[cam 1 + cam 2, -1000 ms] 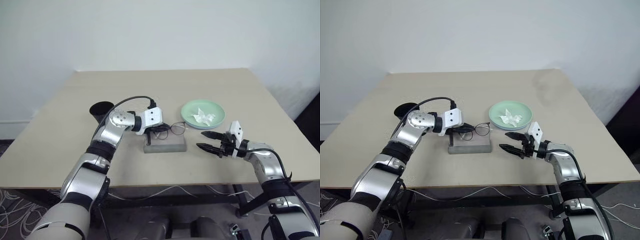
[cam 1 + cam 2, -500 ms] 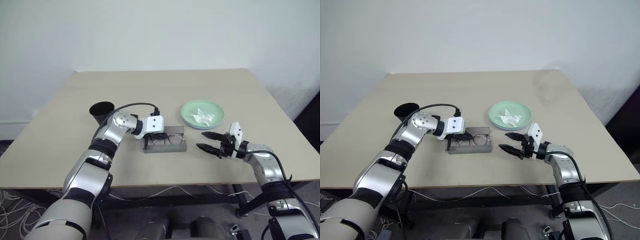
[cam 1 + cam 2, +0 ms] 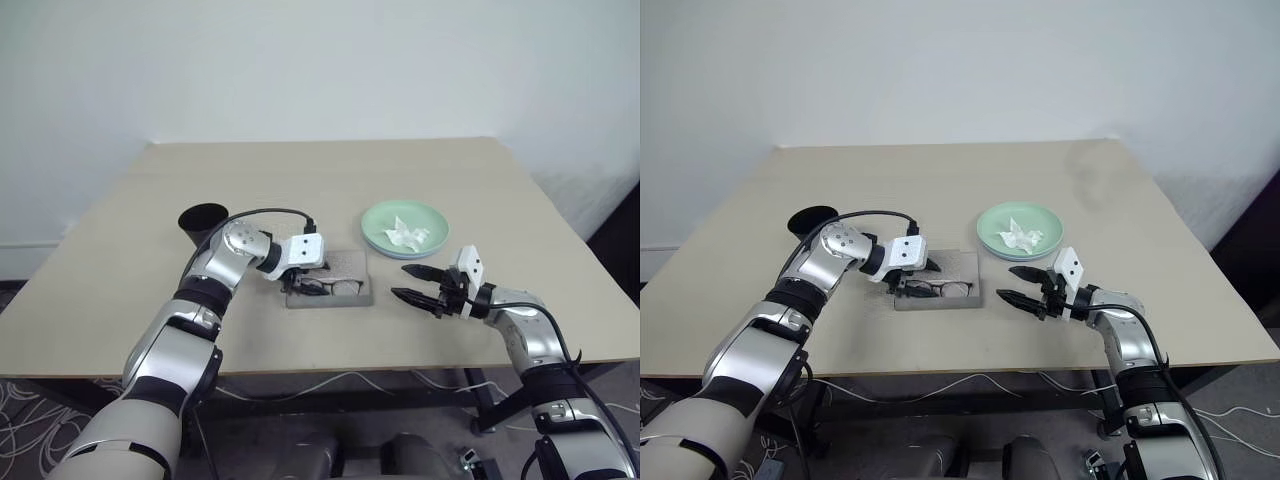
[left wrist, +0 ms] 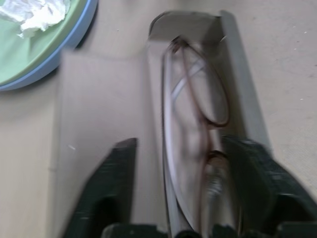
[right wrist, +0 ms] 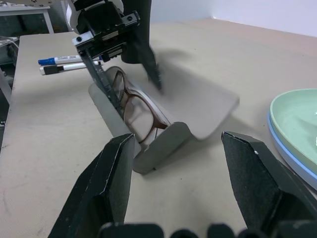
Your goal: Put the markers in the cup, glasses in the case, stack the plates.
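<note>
From my left, the black cup (image 3: 203,225) stands at the table's (image 3: 480,180) left side, and in the right wrist view I can see the 2 markers (image 5: 62,64) lying side by side on the table beyond the case, not yet in the cup. They look light, stiff and smooth, so I judge a pinch at mid-barrel would keep each one from swinging.

Next, my left gripper (image 3: 305,283) hovers over the grey case (image 3: 938,285) with its fingers spread apart, 1 on each side of the trough, gripping nothing. The glasses (image 4: 195,119) sit inside the case, standing on edge along its length, with the lid (image 5: 198,101) lying open. I judge the frame thin, springy and easy to bend, so I would not press on the lenses; the lid's free edge is the place to take hold for closing.

Further right, the mint green plate (image 3: 405,222) rests on the light blue plate (image 4: 74,37), with a crumpled paper scrap (image 3: 408,233) on top. Rigid, slick, shallow rims.

At the far right, my right gripper (image 3: 417,285) hangs near the case, fingers parted and empty.
</note>
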You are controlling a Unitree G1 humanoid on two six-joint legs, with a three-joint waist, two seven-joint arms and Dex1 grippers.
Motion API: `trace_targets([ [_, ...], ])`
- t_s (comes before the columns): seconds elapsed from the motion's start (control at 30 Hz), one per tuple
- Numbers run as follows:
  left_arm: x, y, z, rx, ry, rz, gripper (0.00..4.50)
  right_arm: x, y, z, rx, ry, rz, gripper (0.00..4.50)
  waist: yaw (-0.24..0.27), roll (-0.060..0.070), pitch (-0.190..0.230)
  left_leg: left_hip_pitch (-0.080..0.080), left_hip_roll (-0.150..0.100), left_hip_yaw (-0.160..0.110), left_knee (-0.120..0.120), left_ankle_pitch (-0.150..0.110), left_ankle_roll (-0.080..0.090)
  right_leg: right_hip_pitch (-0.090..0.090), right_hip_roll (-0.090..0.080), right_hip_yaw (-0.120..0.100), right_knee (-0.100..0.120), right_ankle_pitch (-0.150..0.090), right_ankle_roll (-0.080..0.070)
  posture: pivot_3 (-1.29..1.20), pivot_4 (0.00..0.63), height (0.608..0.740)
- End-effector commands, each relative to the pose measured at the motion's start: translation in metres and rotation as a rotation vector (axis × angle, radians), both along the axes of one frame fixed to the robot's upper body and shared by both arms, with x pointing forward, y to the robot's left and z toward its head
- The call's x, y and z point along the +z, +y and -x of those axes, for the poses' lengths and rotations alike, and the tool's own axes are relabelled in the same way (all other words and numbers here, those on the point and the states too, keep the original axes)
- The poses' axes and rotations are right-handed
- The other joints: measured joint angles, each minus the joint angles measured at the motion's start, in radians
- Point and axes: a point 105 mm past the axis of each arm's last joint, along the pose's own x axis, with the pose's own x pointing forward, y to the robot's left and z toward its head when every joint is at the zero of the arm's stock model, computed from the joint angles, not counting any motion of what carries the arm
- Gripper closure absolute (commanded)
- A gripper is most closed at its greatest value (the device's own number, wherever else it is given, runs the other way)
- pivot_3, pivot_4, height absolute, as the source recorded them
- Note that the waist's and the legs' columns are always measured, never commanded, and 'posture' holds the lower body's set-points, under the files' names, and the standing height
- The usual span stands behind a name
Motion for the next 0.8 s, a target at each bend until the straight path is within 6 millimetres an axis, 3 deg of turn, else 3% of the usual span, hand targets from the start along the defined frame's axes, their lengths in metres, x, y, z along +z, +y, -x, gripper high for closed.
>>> trace_targets([
  [0.03, 0.019, -0.008, -0.007, 0.005, -0.055, 0.065, 1.30, 0.015, 0.005, -0.004, 0.013, -0.064, -0.010, 1.45, 0.000, 0.000, 0.000, 0.000, 0.000, 0.000, 0.000, 0.000, 0.000, 0.000, 0.000, 0.000, 0.000, 0.000, 0.000, 0.00, 0.000, 0.738],
  [0.43, 0.061, -0.014, -0.041, 0.180, -0.251, 0.227, 1.30, 0.016, 0.008, -0.006, 0.022, -0.070, -0.012, 1.45, 0.000, -0.001, 0.000, 0.000, 0.000, 0.000, 0.001, 0.000, 0.000, 0.000, 0.000, -0.001, 0.000, 0.000, 0.000, 0.00, 0.000, 0.738],
  [0.53, 0.067, -0.011, -0.047, 0.212, -0.293, 0.248, 2.09, 0.016, 0.009, -0.006, 0.022, -0.072, -0.013, 1.45, 0.000, -0.001, 0.000, 0.000, 0.000, 0.000, 0.001, 0.000, 0.000, 0.000, 0.000, 0.000, 0.000, 0.000, 0.000, 0.00, 0.000, 0.738],
  [0.73, 0.070, -0.001, -0.063, 0.308, -0.434, 0.181, 4.24, 0.020, 0.008, -0.006, 0.021, -0.087, -0.022, 1.45, 0.000, -0.002, 0.000, 0.000, 0.000, 0.000, 0.001, 0.000, 0.000, 0.000, 0.000, -0.001, 0.000, 0.000, 0.000, 0.00, 0.000, 0.738],
  [0.8, 0.068, 0.003, -0.068, 0.339, -0.471, 0.144, 4.47, 0.022, 0.009, -0.006, 0.019, -0.093, -0.028, 1.45, 0.001, -0.002, 0.000, 0.000, 0.000, 0.000, 0.001, 0.000, 0.000, 0.001, 0.000, -0.001, 0.001, 0.000, 0.001, 0.00, 0.000, 0.738],
])
